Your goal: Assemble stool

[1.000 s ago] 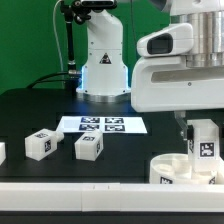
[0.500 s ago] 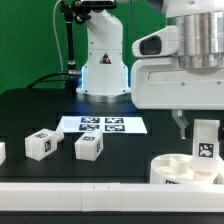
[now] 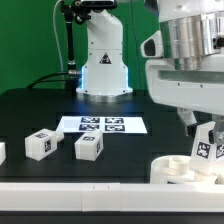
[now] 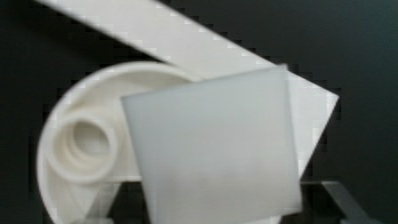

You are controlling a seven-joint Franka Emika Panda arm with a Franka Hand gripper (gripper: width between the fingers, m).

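At the exterior view's left, a small white plastic block leg (image 3: 40,143) and a second block leg (image 3: 90,146) are sitting apart on the black desk (image 3: 30,110) with bare room around them, while near the right edge the jaws are gripping a tilted third block leg (image 3: 208,147) just above the round white ring-shaped plastic seat (image 3: 175,170).
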